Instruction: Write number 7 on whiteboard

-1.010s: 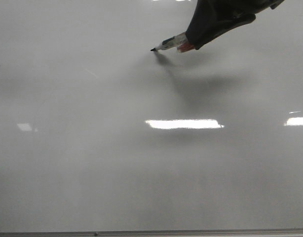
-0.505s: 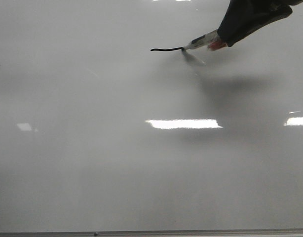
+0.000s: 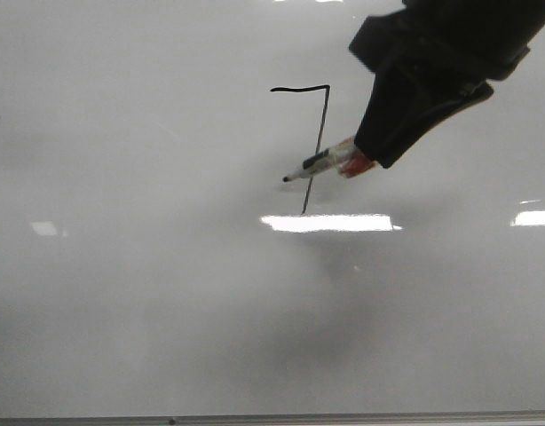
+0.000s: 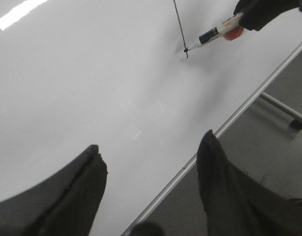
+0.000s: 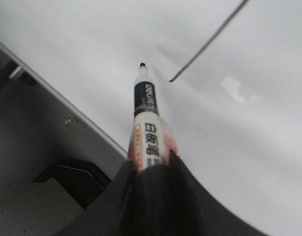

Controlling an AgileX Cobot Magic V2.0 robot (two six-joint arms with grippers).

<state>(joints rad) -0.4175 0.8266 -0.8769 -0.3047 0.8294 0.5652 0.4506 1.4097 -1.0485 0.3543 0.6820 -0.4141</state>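
Observation:
The whiteboard (image 3: 148,293) fills the front view. On it stands the number 7 (image 3: 321,124) in thin black line: a short wavy top stroke and a long slanted downstroke that ends just above a glare bar. My right gripper (image 3: 366,160) is shut on a white marker (image 3: 326,161) with orange print. The marker's black tip points left and sits beside the lower downstroke, apart from the stroke's end. In the right wrist view the marker (image 5: 146,118) sticks out from the right gripper (image 5: 151,160), near the stroke end (image 5: 171,79). My left gripper (image 4: 151,152) is open and holds nothing, over the board's edge.
Bright glare patches (image 3: 330,223) lie across the board. A thin metal edge (image 3: 272,417) runs along the bottom. Past that edge (image 4: 229,123) is grey floor with a stand leg (image 4: 284,109).
Only the top stroke was drawn half a second ago. The right gripper has since moved down the board with the marker, and the long downstroke now stands there.

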